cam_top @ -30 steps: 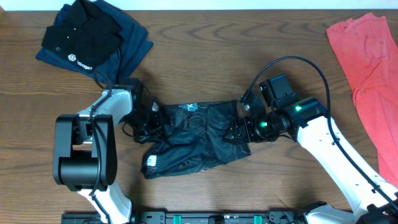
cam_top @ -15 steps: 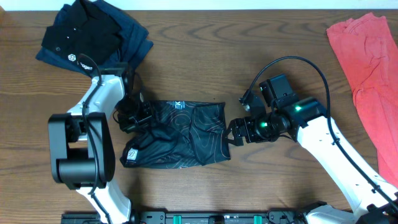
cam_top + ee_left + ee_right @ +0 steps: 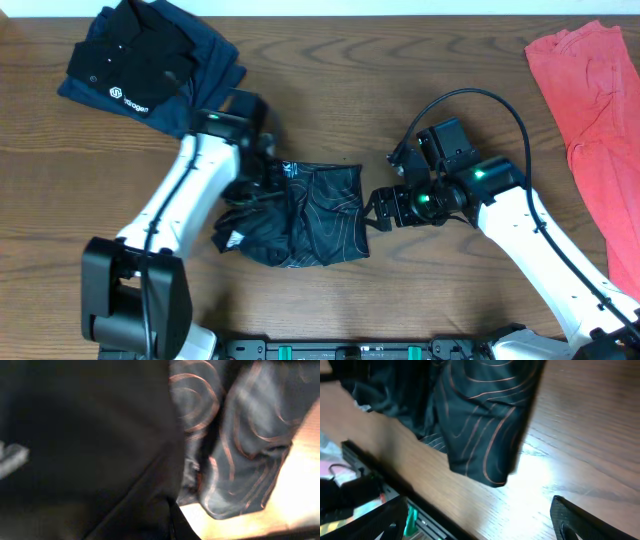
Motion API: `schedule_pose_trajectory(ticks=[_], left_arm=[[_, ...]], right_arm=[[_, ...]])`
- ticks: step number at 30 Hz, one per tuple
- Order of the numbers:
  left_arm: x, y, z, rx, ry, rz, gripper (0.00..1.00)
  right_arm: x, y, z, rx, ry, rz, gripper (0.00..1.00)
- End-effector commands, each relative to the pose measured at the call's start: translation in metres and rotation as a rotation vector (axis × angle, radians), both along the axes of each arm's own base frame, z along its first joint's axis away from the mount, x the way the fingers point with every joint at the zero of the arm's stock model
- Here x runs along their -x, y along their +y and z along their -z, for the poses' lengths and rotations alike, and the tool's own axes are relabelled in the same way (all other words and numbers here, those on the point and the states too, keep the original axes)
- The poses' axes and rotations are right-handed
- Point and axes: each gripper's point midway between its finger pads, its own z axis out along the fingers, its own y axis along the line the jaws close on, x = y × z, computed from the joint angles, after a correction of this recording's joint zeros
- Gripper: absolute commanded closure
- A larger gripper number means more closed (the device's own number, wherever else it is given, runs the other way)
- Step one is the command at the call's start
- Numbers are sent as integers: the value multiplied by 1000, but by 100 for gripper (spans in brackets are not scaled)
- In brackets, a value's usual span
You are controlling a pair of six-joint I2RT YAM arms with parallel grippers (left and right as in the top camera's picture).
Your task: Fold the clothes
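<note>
The black jersey with orange contour lines lies bunched in the middle of the table. My left gripper is shut on its left part, which is lifted. In the left wrist view dark fabric hides the fingers, and the contour-lined jersey hangs at the right. My right gripper stands open just off the jersey's right edge. In the right wrist view the jersey's corner hangs above bare wood between the wide-apart fingertips, and the right gripper holds nothing.
A plain black polo with a white logo is piled at the back left. A coral-red garment lies along the right side. The table's front edge and a black rail show in the right wrist view.
My left arm has risen, lifting the jersey's left part. The jersey is now narrower and more bunched. The right gripper has hardly moved.
</note>
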Motion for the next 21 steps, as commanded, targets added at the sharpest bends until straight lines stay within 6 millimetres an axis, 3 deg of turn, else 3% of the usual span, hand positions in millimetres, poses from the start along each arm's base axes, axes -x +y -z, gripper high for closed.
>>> schedule_pose_trajectory(ticks=[1, 10, 14, 17, 21], left_arm=[[2, -23, -4, -6, -29, 35, 94], [9, -69, 2, -27, -93, 114, 94], [10, -80, 7, -21, -103, 145, 94], [9, -86, 6, -23, -131, 179, 94], [7, -71, 5, -138, -162, 186, 94]], right_arm=[[-7, -9, 3, 71, -11, 78, 12], [-21, -31, 2, 77, 0, 179, 16], [-33, -46, -10, 44, -5, 215, 15], [-44, -66, -19, 43, -25, 260, 15], [-56, -96, -20, 64, -35, 352, 24]])
